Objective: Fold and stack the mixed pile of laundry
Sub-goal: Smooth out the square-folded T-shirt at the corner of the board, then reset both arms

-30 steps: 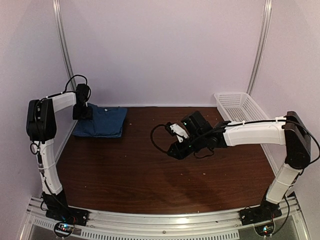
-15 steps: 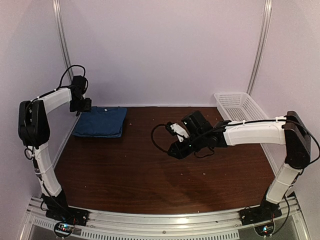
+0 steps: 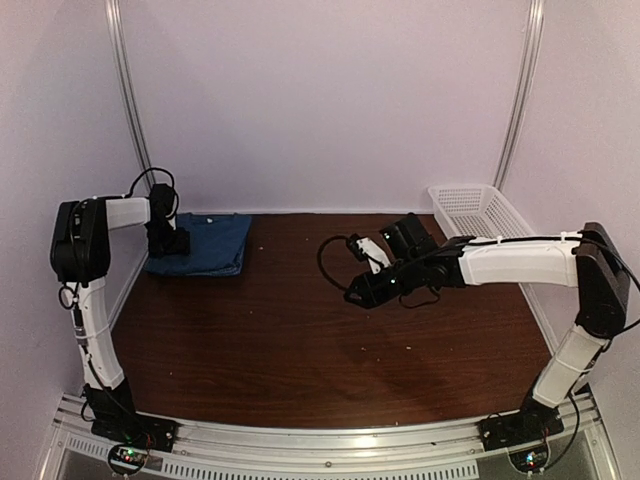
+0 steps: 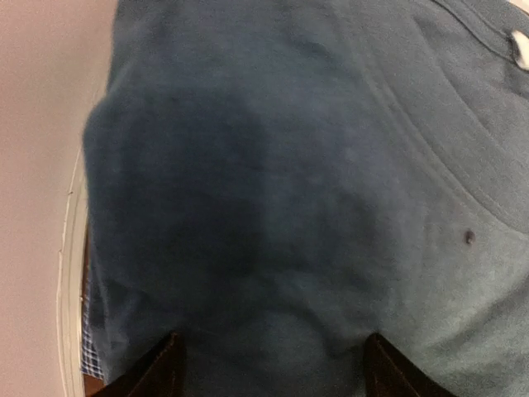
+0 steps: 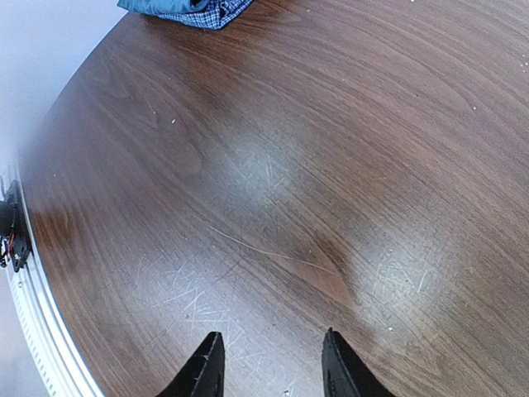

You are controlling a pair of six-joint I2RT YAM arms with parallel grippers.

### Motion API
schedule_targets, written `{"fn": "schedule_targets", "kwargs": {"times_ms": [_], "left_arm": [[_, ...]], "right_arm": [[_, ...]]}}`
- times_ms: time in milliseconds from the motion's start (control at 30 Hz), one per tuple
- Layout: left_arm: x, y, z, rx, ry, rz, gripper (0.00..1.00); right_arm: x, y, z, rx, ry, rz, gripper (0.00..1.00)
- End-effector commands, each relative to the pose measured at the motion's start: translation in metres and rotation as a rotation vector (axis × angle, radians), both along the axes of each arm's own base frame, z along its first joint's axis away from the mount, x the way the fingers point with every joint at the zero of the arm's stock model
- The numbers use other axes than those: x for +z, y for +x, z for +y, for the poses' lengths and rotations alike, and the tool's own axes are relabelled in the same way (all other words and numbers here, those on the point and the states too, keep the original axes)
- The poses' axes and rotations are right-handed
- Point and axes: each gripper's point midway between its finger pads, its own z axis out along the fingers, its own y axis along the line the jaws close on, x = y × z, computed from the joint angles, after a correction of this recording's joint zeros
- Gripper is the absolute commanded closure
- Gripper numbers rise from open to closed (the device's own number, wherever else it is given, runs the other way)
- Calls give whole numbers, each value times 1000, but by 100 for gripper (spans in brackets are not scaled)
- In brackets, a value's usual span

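The teal-blue t-shirt (image 3: 212, 243) lies folded at the table's far left, against the wall. It fills the left wrist view (image 4: 281, 182). Under it a sliver of the blue-and-white checked shirt (image 4: 92, 351) shows, and a corner of that shirt (image 5: 213, 13) appears at the top of the right wrist view. My left gripper (image 3: 170, 243) is low over the t-shirt's left edge, its jaws wide open (image 4: 273, 374) with flat cloth beneath them. Open and holding nothing, my right gripper (image 3: 357, 294) hangs over the bare wood mid-table (image 5: 273, 365).
A white lattice basket (image 3: 478, 212) stands at the back right corner. Walls close the table (image 3: 300, 350) on the left, the back and the right. The metal rail (image 5: 33, 331) with the arm bases runs along the near edge.
My left gripper lifted, then came back down onto the t-shirt's left edge, with its jaws wider. The right arm drew a little to the right and its jaws opened somewhat.
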Motion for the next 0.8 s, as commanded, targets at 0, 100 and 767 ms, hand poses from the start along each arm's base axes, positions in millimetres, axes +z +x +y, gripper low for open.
{"fn": "schedule_targets", "kwargs": {"times_ms": [0,100,767], "left_arm": [[-3,22,25,41,-33,-28,22],[22,44,19,-10,-52,-83,19],[234,-52,-183,-527,-57,-424,2]], "right_arm": [[19,5,-10,-31,88,3,56],[30,16,-21,-68,119,-5,49],[174,90,-157,-380,223,-288,0]]}}
